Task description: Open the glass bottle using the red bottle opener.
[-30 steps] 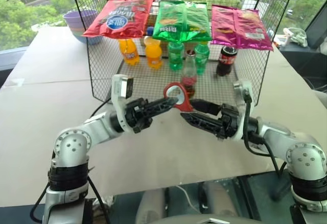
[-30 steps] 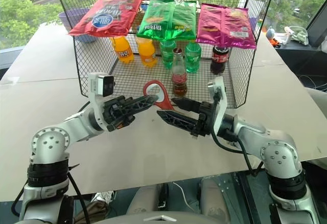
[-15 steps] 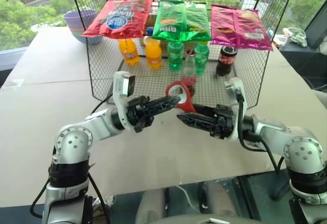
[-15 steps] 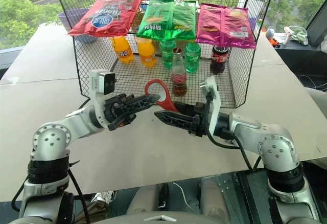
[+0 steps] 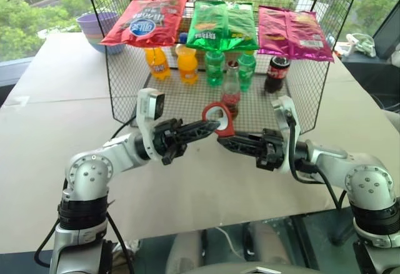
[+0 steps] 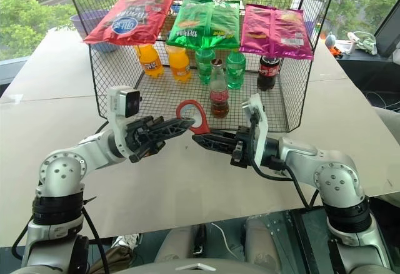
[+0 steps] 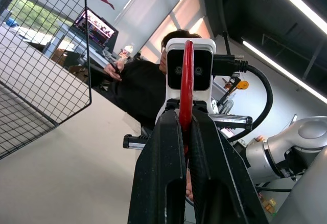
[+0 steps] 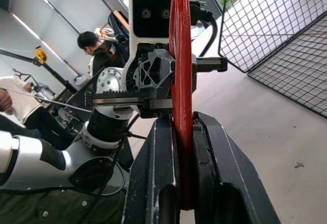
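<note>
The red bottle opener [image 5: 225, 122] is held in the air between my two arms, above the table in front of the wire cage. My left gripper [image 5: 211, 124] is shut on it from the left, near its ring-shaped head. My right gripper [image 5: 224, 140] is shut on its handle from the right. In the left wrist view the opener [image 7: 186, 81] stands edge-on between the black fingers [image 7: 158, 173]. The right wrist view has the opener [image 8: 181, 81] clamped the same way. The glass bottle [image 5: 231, 89] stands upright inside the cage just behind the opener, its cap on.
The wire cage [image 5: 125, 92] on the table holds orange bottles [image 5: 187, 64], green bottles [image 5: 215, 67] and a dark plastic cola bottle [image 5: 277, 74]. Snack bags [image 5: 225, 27] lie on top of it. A purple bowl [image 5: 95, 27] sits at the back left. People [image 8: 99, 50] are nearby.
My right gripper was open around the opener's handle and has closed on it. The left gripper has kept its hold and both hands have stayed in place.
</note>
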Motion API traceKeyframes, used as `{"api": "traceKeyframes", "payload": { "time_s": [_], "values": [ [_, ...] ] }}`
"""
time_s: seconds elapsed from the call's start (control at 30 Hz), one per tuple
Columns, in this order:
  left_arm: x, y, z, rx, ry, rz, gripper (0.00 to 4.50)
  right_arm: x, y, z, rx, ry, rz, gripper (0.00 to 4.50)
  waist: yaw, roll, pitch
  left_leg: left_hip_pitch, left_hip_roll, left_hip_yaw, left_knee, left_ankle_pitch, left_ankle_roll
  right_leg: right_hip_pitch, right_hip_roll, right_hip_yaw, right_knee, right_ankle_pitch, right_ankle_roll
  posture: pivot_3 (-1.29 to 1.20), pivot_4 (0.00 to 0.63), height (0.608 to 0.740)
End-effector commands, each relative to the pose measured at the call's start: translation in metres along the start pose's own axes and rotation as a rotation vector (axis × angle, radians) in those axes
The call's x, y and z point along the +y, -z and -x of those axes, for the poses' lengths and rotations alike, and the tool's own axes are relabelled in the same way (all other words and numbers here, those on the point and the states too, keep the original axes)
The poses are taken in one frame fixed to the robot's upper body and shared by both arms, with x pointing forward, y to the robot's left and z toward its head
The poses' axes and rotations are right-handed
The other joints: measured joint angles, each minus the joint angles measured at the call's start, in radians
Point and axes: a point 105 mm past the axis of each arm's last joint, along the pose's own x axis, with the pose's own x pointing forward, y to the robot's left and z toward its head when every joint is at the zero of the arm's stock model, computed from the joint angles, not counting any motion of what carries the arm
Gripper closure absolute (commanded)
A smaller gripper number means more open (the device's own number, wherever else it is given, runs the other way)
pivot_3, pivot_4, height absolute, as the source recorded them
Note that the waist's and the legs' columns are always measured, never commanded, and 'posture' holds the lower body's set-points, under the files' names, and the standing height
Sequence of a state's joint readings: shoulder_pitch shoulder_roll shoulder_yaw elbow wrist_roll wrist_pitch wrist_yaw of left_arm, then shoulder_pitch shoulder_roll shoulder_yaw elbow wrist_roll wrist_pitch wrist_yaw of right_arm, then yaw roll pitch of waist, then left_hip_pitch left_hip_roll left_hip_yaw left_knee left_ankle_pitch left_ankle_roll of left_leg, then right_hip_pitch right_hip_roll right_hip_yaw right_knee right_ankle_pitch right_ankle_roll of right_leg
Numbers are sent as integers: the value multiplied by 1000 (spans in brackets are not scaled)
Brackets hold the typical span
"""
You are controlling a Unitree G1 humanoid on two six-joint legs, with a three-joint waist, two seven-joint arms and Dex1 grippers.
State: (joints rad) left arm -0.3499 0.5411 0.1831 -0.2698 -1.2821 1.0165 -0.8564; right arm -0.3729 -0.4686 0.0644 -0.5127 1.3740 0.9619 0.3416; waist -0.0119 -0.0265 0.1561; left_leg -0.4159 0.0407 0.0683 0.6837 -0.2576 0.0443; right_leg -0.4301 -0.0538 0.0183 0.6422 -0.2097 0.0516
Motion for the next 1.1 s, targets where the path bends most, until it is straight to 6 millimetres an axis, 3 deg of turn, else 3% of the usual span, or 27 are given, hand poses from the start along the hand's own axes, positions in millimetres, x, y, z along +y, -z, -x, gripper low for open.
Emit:
{"api": "traceKeyframes", "payload": {
  "time_s": [0.03, 0.17, 0.37, 0.4, 0.5, 0.6, 0.7, 0.9, 1.1],
  "values": [
    [-9, -4, -4, 2, 45, -54, 4500, 3, -1, -1, 10, -5, 32, 4477, 0, 0, 0, 0, 0, 0, 0, 0, 0, 0, 0, 0, 0, 0, 0, 0, 150, 740],
    [-9, -3, -1, 40, 42, -91, 3134, 0, -3, 4, 0, 15, 49, 4500, 0, 0, 0, 0, 0, 0, 0, 0, 0, 0, 0, 0, 0, 0, 0, 0, 150, 740],
    [5, -11, 7, 15, -47, -161, 306, -3, -9, 16, -60, 71, 57, 4500, 1, 0, 0, -1, 0, 0, -1, 0, 0, 0, 0, 0, -1, 0, 0, 0, 150, 740],
    [15, -14, 8, 6, -119, -227, 58, -4, -10, 19, -77, 86, 56, 4500, 2, 0, 0, -1, 0, 0, -1, 0, 0, 0, 0, 0, -1, 0, 0, 0, 150, 740],
    [42, -20, 7, 10, -299, -479, 58, -7, -15, 30, -144, 146, 49, 4500, 4, 0, 0, -1, 0, 0, -1, 0, 0, 0, 0, 0, -1, 0, 0, 0, 150, 740],
    [57, -24, -1, 8, -396, -601, 58, -8, -17, 39, -186, 198, 51, 4500, 11, 0, 0, -1, 0, 1, -1, 0, 0, 0, -1, 0, -2, 0, 0, 0, 150, 740],
    [77, -23, -13, 114, -469, -746, 58, -8, -13, 50, -201, 277, 68, 4500, 21, -1, 0, -2, 0, 1, -1, 0, 0, 0, -1, 0, -2, 0, 0, 0, 150, 740],
    [104, -30, -23, 80, -516, -721, 58, -1, -6, 63, -199, 371, 103, 4500, 22, -1, 1, -2, 0, 1, -1, -1, 1, -1, -1, 1, -3, 0, 0, 0, 150, 740],
    [116, -33, -41, 64, -476, -713, 58, 4, -6, 75, -246, 455, 108, 4500, 26, -1, 1, -2, 0, 1, -1, -1, 1, -1, 0, 0, -3, 0, 0, 0, 150, 740]
  ]
}}
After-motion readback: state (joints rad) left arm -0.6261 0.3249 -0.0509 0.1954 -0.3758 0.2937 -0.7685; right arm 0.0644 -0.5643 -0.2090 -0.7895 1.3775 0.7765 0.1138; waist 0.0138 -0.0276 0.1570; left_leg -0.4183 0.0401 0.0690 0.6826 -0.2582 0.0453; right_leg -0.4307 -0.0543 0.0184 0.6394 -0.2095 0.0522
